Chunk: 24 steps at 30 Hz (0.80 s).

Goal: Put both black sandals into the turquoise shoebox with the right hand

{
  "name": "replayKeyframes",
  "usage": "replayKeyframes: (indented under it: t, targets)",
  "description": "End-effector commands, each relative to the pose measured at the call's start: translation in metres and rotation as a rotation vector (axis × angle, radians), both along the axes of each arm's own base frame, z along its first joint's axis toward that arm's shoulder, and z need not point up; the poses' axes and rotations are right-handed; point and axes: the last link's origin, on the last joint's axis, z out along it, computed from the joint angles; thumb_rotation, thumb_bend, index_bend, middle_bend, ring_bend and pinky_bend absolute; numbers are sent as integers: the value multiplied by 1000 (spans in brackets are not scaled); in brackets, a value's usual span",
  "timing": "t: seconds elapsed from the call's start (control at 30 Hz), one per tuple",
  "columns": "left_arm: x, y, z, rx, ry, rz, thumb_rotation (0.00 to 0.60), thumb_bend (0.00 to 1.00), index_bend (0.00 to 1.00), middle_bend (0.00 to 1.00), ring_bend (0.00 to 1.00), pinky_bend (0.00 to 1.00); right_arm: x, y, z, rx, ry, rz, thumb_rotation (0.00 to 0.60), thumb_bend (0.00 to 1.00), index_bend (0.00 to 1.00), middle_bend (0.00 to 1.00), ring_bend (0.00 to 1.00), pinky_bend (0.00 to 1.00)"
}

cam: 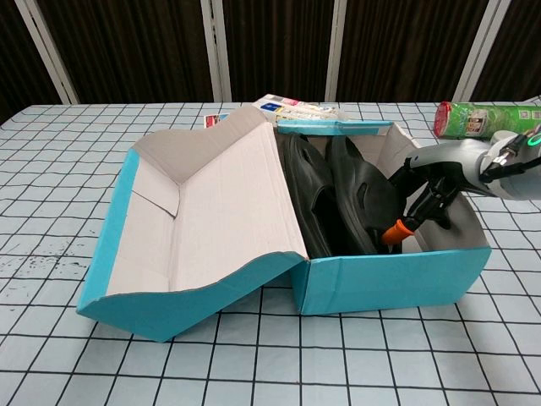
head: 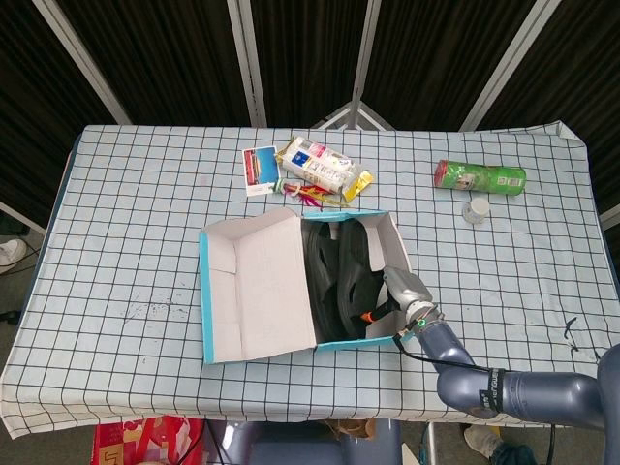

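Observation:
The turquoise shoebox (head: 208, 300) (cam: 389, 275) lies open at the table's near middle, its lid (cam: 211, 211) folded out to the left. Both black sandals stand on edge inside it, side by side: one sandal (head: 327, 276) (cam: 306, 190) against the lid side, the other sandal (head: 356, 269) (cam: 359, 199) to its right. My right hand (head: 395, 294) (cam: 427, 193) reaches into the box's right half and holds the right-hand sandal, with an orange fingertip (cam: 395, 230) at that sandal's lower edge. The fingers behind the sandal are partly hidden. My left hand shows in neither view.
A green can (head: 480, 176) (cam: 469, 118) lies on its side at the far right, with a small white cap (head: 475, 210) near it. Behind the box lie a snack packet (head: 315, 165) (cam: 292, 107), a card (head: 259, 167) and some colourful small bits (head: 310, 195).

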Motion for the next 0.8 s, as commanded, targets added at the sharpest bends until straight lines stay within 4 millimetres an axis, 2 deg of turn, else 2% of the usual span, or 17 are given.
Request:
replayKeyframes:
  t: [0.03,0.17,0.2,0.23,0.3,0.37,0.47,0.6,0.8]
  targets:
    - [0,0,0,-1,0,0,600,373,165,56,32,131,2,1,-2,-1,7,12,600,686,626,463,805,709]
    - [0,0,1,2,-2,-1,600,373,165,57,32,131,7,2,1,4,21,36,600,685,620,463,805,709]
    - [0,-1,1,2,-3,-1,600,373,165,57,32,131,8,2,2,5,26,39,600,658,594,460,805,709]
    - [0,-1,1,3,-3,-1,600,373,165,57,32,131,8,2,2,7,32,45,600,618,564,451,806,709]
    - [0,-1,1,2,-3,-1,600,373,165,57,32,131,10,3,4,22,45,59,600,440,443,390,805,709]
    - [0,-1,1,2,-3,-1,600,373,165,57,32,131,11,4,5,29,52,66,600,315,352,315,805,708]
    - [0,-1,1,1,-4,-2,600,373,165,57,32,131,11,4,6,25,68,77,600,204,250,205,805,708]
    - [0,-1,1,3,-4,-3,600,373,165,57,32,131,15,3,8,-1,60,78,600,162,183,138,805,708]
    - [0,-1,1,1,-6,-3,600,373,165,57,32,131,17,2,19,-23,72,82,600,158,169,126,805,708]
